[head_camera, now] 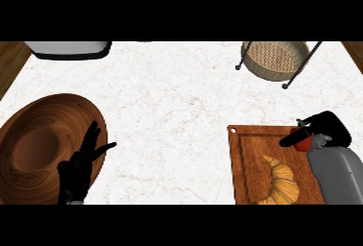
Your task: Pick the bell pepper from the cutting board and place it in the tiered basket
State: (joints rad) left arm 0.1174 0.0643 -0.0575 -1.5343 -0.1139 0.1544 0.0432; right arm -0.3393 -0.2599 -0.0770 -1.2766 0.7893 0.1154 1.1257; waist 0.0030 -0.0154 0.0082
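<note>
While the right hand [320, 130] curls round the red bell pepper [304, 139] at the far right corner of the rectangular wooden cutting board [245, 163], only slivers of the pepper show between its black fingers. A golden croissant [281, 181] lies on the board nearer, just left of the grey forearm. The woven wicker tiered basket [276, 58] on its dark wire frame stands far off, well apart. At the near left, the left hand [79, 166] rests open, fingers up, over a large round wooden bowl [35, 144].
</note>
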